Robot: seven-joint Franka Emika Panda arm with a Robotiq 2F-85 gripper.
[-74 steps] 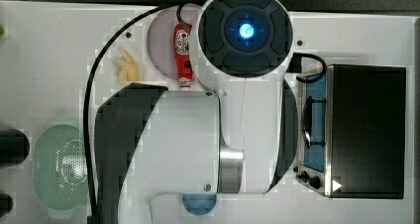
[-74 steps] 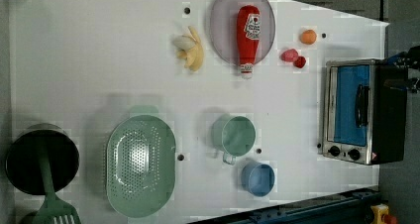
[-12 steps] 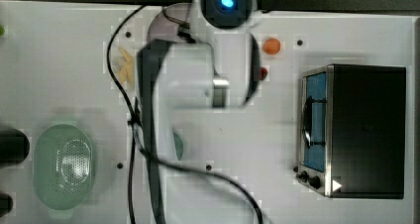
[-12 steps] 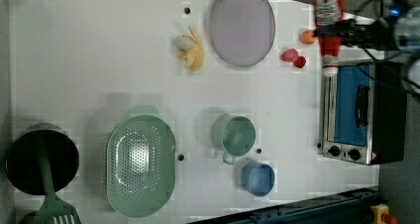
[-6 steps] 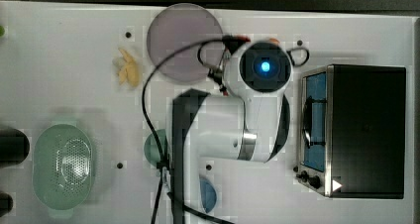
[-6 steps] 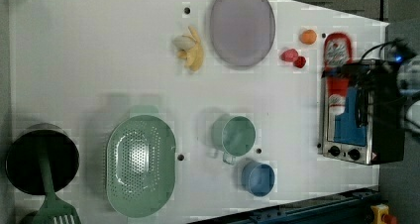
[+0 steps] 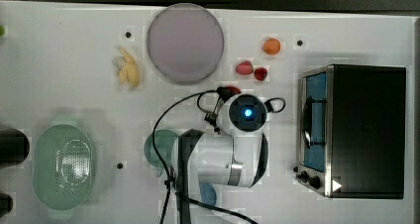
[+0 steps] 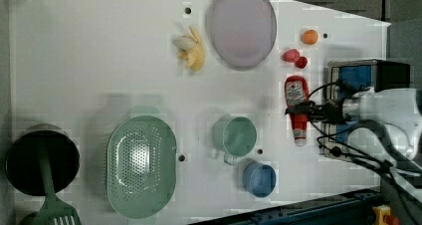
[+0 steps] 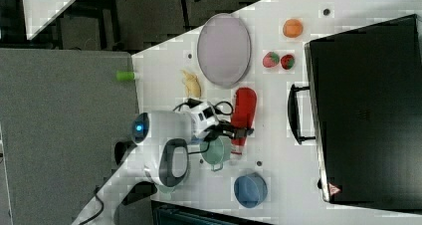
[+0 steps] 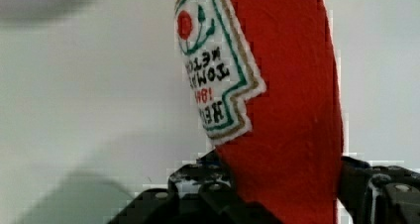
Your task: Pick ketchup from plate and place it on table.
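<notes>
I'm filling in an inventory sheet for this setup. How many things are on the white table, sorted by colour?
Red: 3, the ketchup held in the pincer and two small red fruits
Orange: 1, round fruit
Yellow: 1, banana
Lilac-grey: 1, plate
Green: 4, colander, cup, spatula, small thing at the table's edge
Blue: 1, small dish
Black: 2, toaster oven, pot
Total: 13

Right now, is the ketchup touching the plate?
Apart. In the left view the ketchup sits in the gripper well off to the left view's right of the bare plate, with white table between them.
</notes>
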